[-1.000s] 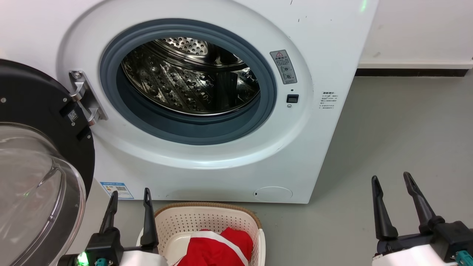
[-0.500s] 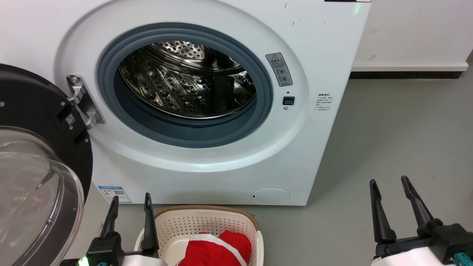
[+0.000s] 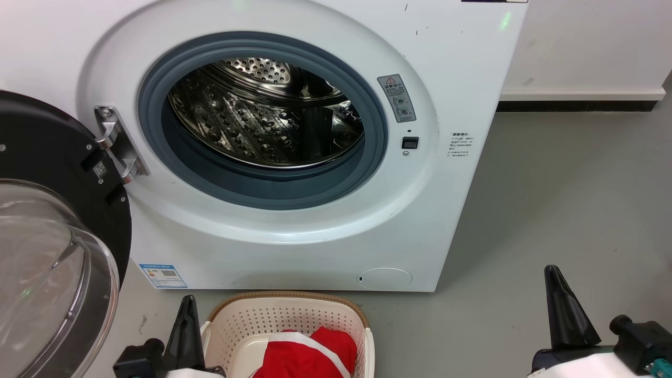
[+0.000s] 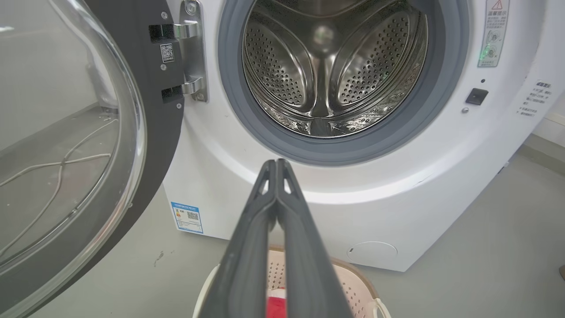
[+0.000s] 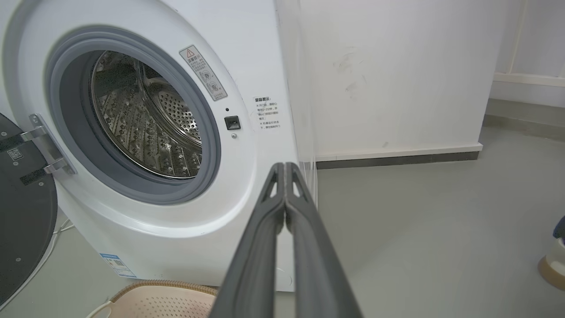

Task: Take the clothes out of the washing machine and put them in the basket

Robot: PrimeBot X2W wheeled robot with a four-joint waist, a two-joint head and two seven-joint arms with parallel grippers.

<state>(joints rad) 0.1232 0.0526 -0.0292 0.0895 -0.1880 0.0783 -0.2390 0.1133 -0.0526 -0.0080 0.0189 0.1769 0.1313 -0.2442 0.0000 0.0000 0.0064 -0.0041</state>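
Looking into the washing machine [image 3: 315,247], door [image 3: 52,262] swung wide, found the drum [image 3: 252,126] apparently bare. Saw the basket [image 3: 273,317] parked below its front for a short drop, clothes [image 3: 310,352] inside. Noted left hand [image 4: 276,165], right hand [image 5: 284,168] pressed together, empty.

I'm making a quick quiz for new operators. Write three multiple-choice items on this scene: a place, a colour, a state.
1. Where are the clothes? A. in the drum B. in the basket C. on the floor
2. What colour is the ring around the washing machine opening? A. grey B. red C. brown
3. The left gripper is: A. open B. shut on the clothes C. shut, holding nothing
Answers: 1 B, red fabric lies inside the basket's walls; 2 A, the rubber ring is grey; 3 C, its jaws meet with nothing between them.
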